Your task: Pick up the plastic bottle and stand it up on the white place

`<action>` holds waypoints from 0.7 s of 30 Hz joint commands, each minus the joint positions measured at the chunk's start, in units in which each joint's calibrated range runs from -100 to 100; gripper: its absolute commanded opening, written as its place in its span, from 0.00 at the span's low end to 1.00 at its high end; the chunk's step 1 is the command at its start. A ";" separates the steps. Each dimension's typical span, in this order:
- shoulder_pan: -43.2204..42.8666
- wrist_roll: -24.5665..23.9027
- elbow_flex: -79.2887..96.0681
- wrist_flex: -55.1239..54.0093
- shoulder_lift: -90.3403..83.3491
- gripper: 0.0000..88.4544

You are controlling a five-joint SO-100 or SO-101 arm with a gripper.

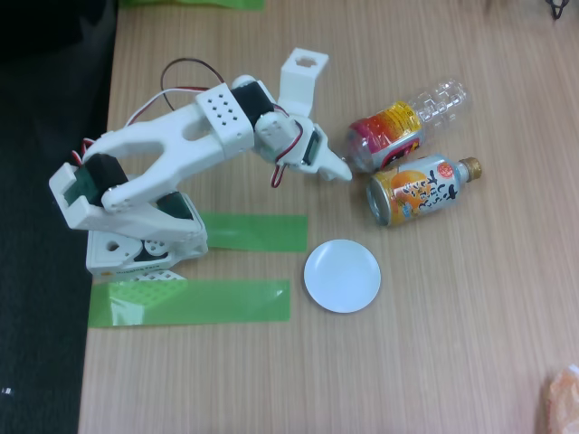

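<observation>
A wooden table fills the frame. A white arm reaches from the left toward centre. The bottle lies on its side, upper right, beside an orange can. The white plate sits bare, lower centre. The gripper nears the bottle, holding nothing; its opening can't be told. Nothing is done yet.

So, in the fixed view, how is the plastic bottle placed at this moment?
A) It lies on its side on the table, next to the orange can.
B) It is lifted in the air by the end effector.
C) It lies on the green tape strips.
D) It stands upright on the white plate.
A: the plastic bottle lies on its side on the table, beside the orange can, and the white plate has nothing on it.
</observation>
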 commanded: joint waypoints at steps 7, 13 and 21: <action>0.27 -1.54 -9.52 0.29 0.02 0.38; -2.92 -5.85 -13.69 5.26 0.78 0.38; -8.92 -12.36 -14.32 8.61 0.78 0.27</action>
